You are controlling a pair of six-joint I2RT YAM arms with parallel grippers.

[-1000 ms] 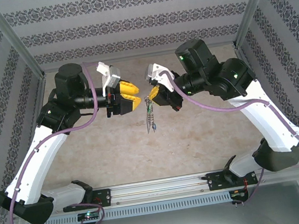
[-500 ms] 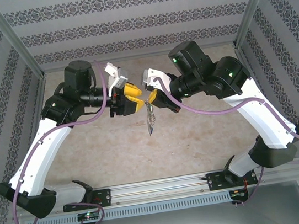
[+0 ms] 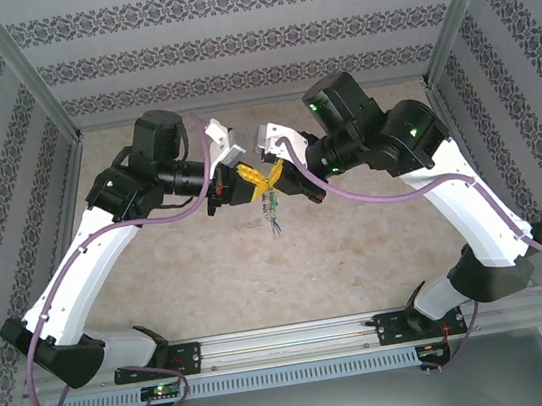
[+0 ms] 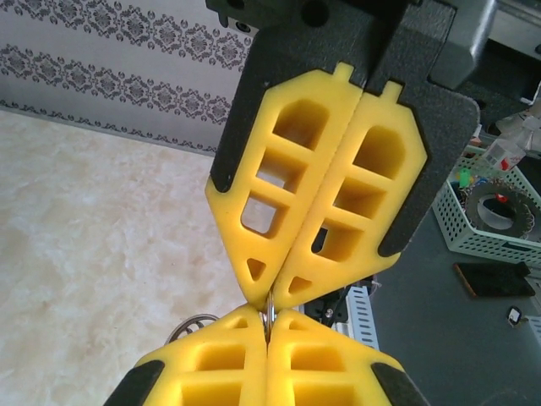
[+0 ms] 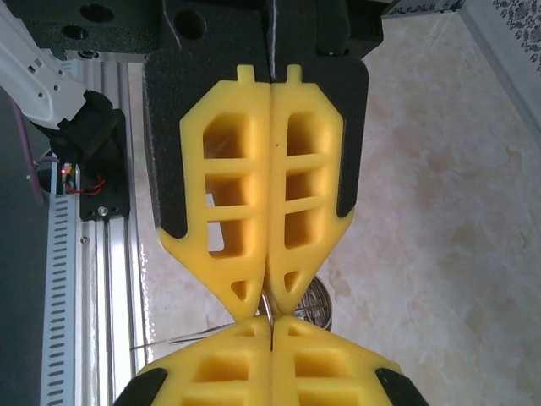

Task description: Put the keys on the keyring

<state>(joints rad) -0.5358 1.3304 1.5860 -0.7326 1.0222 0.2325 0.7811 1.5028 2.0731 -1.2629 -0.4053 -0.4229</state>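
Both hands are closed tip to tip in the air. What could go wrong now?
1. The left hand and right hand pinch the thin keyring only at their fingertips. It could slip and drop to the table.
2. The hands meet tip to tip, so any pull or push may twist the ring or bump them together.

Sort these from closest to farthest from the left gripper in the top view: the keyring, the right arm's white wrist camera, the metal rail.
1. The keyring, hanging right at the fingers of the left gripper.
2. The white wrist camera, just across, on the right side.
3. The metal rail, along the near edge.
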